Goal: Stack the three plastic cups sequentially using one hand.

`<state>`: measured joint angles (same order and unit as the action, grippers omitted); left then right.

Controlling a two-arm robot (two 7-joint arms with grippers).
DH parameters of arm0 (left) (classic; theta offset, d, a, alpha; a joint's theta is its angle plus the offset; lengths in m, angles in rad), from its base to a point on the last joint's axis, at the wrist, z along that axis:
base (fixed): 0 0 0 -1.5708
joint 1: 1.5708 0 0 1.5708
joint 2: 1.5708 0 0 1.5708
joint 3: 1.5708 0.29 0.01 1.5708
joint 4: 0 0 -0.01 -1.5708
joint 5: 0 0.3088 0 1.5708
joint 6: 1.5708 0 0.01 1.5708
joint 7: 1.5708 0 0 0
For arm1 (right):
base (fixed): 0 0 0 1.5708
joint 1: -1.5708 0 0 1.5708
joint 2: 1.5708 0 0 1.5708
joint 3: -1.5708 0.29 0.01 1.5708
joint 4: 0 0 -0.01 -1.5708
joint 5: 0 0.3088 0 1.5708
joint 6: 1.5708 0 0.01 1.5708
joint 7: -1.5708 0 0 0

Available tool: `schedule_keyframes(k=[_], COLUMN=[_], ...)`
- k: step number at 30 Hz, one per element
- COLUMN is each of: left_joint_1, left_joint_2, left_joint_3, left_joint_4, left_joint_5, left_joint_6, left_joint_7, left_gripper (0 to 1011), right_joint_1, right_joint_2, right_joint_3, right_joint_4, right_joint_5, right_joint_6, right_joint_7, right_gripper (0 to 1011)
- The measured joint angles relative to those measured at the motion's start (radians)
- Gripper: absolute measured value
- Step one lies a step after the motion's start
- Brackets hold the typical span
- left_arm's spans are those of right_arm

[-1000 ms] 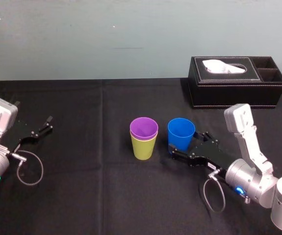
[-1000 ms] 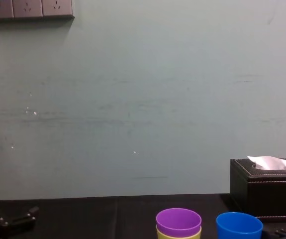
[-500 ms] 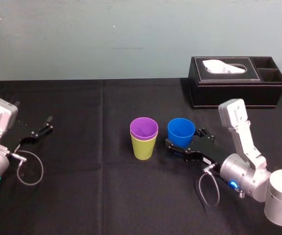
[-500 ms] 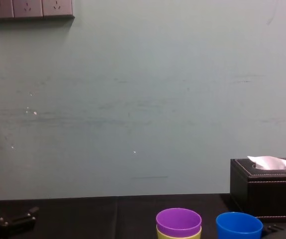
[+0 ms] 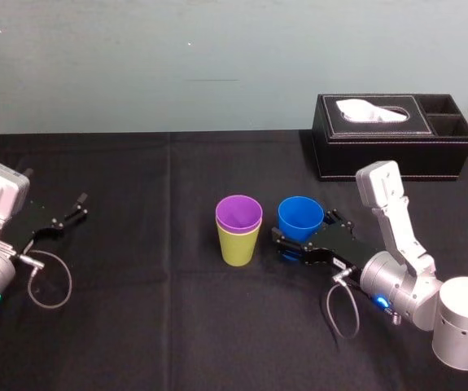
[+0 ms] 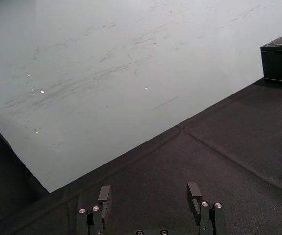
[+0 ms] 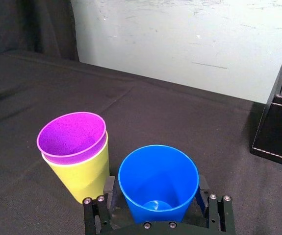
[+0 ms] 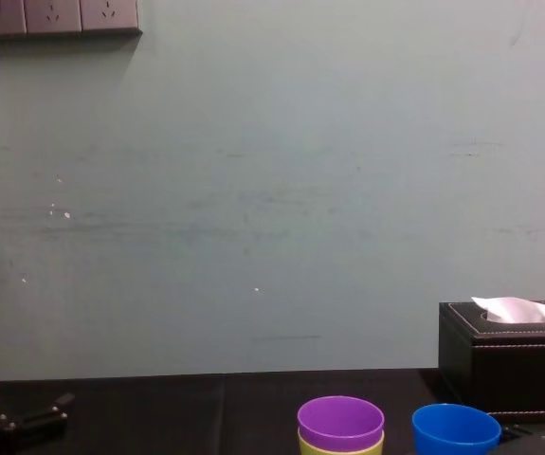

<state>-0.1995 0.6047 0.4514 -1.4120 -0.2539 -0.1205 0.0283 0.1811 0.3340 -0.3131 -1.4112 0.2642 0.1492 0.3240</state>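
Since the purple cup [image 5: 238, 212] already sits nested in the yellow-green cup [image 5: 238, 246] near the middle of the table [image 5: 152, 326], the first stacking step looks done. The blue cup [image 5: 300, 217] stands upright just at their 3 o'clock, unstacked. The right gripper [image 5: 302, 235] straddles it, jaws apart on either side, so clamping, lifting and nesting remain. The left gripper [image 5: 77, 206] rests idle at 9 o'clock, fingers apart.

Black right end effector [image 5: 301, 230] on silver-grey arm [image 5: 390, 213], grey cable [image 5: 329, 308] looped.
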Motion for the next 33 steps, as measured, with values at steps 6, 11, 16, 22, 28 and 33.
schedule_keyframes(k=[6,11,16,22,28,33], left_joint_1=[0.0,0.0,0.0,0.0,0.0,0.0], left_joint_2=[0.0,0.0,0.0,0.0,0.0,0.0], left_joint_3=[0.0,0.0,0.0,0.0,0.0,0.0], left_joint_4=[0.0,0.0,0.0,0.0,0.0,0.0], left_joint_5=[0.0,0.0,0.0,0.0,0.0,0.0], left_joint_6=[0.0,0.0,0.0,0.0,0.0,0.0], left_joint_7=[0.0,0.0,0.0,0.0,0.0,0.0], left_gripper=[1010,1010,1010,1010,1010,1010], right_joint_1=[0.0,-0.001,-0.002,-0.003,-0.003,-0.003], right_joint_2=[0.0,0.0,0.001,0.001,0.001,0.001], right_joint_3=[0.0,0.001,0.001,0.002,0.002,0.002], right_joint_4=[0.0,-0.002,-0.003,-0.004,-0.004,-0.005], right_joint_5=[0.0,0.0,0.0,0.001,0.001,0.001], right_joint_6=[-0.001,-0.001,-0.001,-0.001,-0.001,-0.001], right_joint_7=[0.0,0.0,0.0,-0.001,-0.001,-0.001], right_gripper=[1000,998,927,778,741,726])
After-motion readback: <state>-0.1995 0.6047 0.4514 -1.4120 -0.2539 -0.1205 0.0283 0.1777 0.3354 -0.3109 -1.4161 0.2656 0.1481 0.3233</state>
